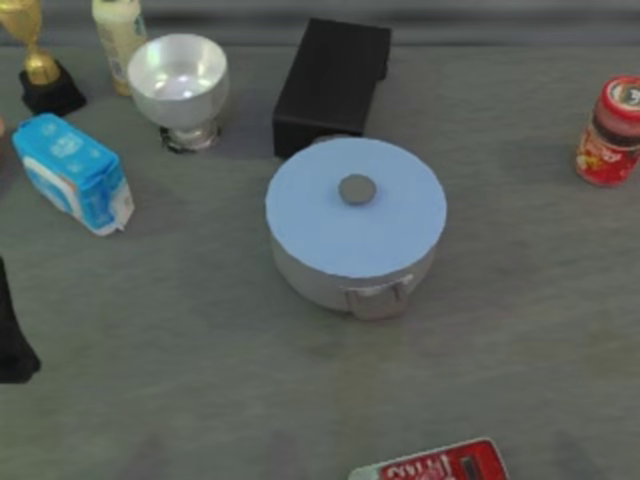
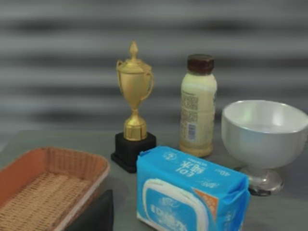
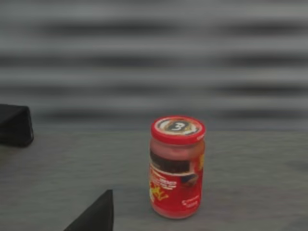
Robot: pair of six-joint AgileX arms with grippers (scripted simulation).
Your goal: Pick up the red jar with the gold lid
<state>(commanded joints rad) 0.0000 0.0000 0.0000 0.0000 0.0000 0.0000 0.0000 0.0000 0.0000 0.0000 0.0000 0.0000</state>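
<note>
Task status: not begun, by my reading. The red jar (image 1: 609, 132) stands upright on the counter (image 1: 180, 350), untouched, its gold lid (image 1: 625, 96) seated on top; the cap reads red-rimmed with a pale centre bearing a "3" (image 3: 177, 127). All of the reach, grasp and lift is left.

Layout by clock face, largest first, taking the counter centre in the top view. The pot with pale-blue lid (image 1: 355, 210) sits at centre. Black box (image 1: 332, 84) at 12, touching or just behind the pot. Silver goblet bowl (image 1: 180, 85) at 11. Blue tissue pack (image 1: 72, 170) at 9 to 10. Gold trophy (image 1: 38, 60) and pale yellow bottle (image 1: 119, 35) at 10 to 11. Red packet (image 1: 432, 466) at 6. Jar at 2 to 3, close to the right edge.

Room: open counter all round the jar, pot well apart; only the near edge limits approach.

Neither end effector is visible enough to judge; finger opening cannot be told. The right wrist camera faces the jar; the left faces the trophy cluster and a wicker basket (image 2: 45, 185).
</note>
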